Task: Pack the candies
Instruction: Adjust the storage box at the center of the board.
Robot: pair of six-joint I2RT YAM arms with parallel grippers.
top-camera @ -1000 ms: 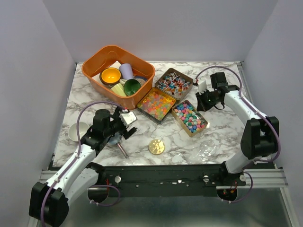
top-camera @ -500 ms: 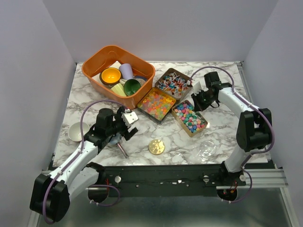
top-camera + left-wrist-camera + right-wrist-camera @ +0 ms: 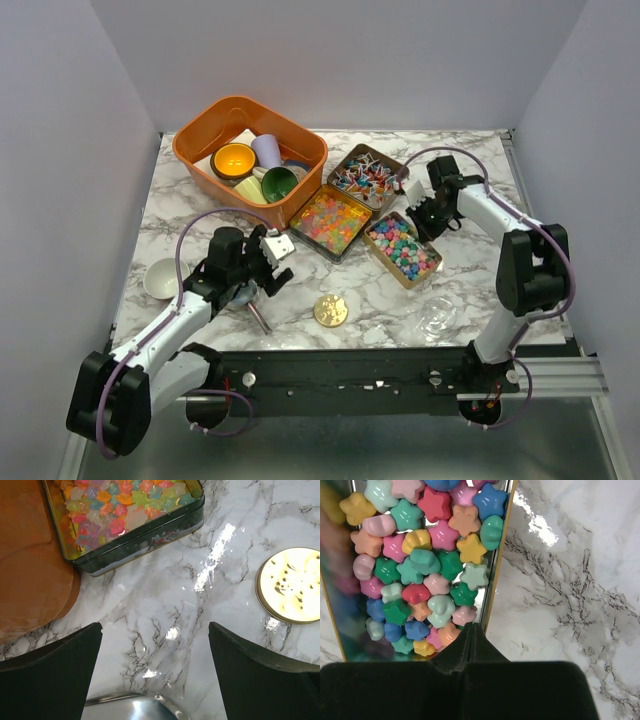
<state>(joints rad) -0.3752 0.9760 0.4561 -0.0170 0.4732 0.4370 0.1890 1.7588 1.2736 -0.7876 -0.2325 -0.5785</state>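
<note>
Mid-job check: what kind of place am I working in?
Probably a lab test booth, not a kitchen: plain walls box in a marble-look table, a metal rail runs along its near edge, and tins of candies sit out as props.

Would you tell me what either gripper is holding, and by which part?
Nothing is held: the left gripper stands open over the marble table, the right gripper is shut empty above the rim of the star-candy tin.

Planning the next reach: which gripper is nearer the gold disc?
Left. The left gripper, open, hovers just left of the gold disc and a little farther back; the right gripper, shut, is farther off at the candy tin's rim.
</note>
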